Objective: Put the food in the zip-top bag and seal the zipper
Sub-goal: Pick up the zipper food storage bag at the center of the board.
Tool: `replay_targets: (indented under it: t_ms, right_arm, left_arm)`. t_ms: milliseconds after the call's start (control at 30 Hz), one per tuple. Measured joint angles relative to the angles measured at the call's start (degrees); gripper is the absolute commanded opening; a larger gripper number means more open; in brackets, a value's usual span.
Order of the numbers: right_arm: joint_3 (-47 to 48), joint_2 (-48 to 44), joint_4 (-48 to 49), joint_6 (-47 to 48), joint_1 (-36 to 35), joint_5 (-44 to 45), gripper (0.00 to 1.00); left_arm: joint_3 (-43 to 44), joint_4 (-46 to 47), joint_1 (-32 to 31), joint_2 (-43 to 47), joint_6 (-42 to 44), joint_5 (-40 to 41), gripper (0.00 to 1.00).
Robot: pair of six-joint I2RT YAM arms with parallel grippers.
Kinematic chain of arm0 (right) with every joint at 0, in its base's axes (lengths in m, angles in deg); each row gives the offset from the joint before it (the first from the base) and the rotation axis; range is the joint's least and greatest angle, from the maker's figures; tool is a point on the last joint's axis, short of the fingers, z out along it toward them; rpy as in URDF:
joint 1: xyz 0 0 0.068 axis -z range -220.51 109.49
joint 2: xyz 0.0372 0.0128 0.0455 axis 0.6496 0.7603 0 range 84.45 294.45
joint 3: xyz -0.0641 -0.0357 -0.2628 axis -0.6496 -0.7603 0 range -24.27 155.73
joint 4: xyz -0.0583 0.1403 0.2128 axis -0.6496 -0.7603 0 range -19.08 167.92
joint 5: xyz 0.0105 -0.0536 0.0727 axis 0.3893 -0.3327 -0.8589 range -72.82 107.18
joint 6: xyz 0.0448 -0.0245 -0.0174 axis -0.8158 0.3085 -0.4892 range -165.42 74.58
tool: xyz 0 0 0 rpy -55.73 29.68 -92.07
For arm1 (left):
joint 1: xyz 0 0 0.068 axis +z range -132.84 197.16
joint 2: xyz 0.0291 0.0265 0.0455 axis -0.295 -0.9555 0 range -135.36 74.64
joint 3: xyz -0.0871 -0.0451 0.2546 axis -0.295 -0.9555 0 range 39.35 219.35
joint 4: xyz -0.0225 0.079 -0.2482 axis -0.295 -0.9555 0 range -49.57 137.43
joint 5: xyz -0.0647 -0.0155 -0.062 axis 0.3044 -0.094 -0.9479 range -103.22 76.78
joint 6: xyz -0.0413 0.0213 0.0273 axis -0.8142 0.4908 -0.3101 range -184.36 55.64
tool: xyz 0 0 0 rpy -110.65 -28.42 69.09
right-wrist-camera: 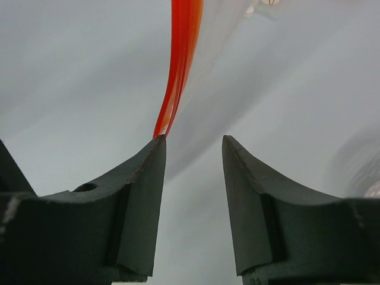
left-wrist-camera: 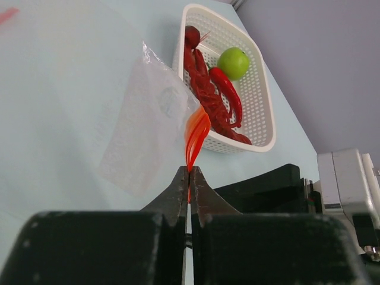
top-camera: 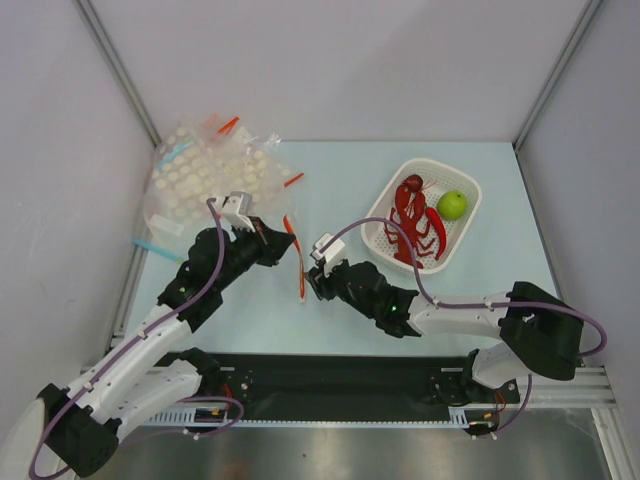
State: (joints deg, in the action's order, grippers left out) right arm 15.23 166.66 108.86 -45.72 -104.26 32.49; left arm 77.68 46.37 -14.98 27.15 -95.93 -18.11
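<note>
Enclosing a pale-blue table (top-camera: 350,170) (lobster (top-camera: 409,212) in basket (top-camera: 437,163)), plain white walls (top-camera: 330,60).

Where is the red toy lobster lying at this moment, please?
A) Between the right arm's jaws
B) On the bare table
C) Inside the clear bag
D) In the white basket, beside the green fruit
D: the lobster lies in the white basket beside the green fruit, apart from the bag and from both arms.

Left end effector (left-wrist-camera: 189,172) closed, right end effector (right-wrist-camera: 194,145) ajar.
</note>
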Motion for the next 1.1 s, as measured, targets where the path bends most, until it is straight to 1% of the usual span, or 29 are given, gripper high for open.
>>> replay_targets:
  t_ms: [200,467,667,900,1000,1100]
  right_arm:
    - [0.39,1.2,1.99,1.7,-0.98,2.71,0.45]
    - [0.39,1.18,2.4,2.27,-1.03,3.76,0.46]
    - [0.39,1.11,2.4,2.51,-1.03,3.28,0.5]
    - [0.39,0.94,2.4,2.91,-1.03,2.67,0.59]
    - [0.39,0.94,2.4,2.91,-1.03,2.75,0.59]
    - [0.39,0.94,2.4,2.91,-1.03,3.48,0.56]
  left_arm:
    - [-0.11,0.61,-0.15,-0.28,-0.59,-1.53,0.0]
    - [-0.13,1.01,-0.2,-0.72,-1.07,-1.81,0.0]
    - [-0.13,0.98,-0.22,-1.05,-1.05,-1.77,0.0]
    - [-0.13,0.98,-0.22,-1.22,-1.05,-1.79,0.0]
    - [-0.13,1.01,-0.22,-1.25,-1.07,-1.84,0.0]
    - [-0.13,1.05,-0.24,-1.36,-1.2,-2.08,0.0]
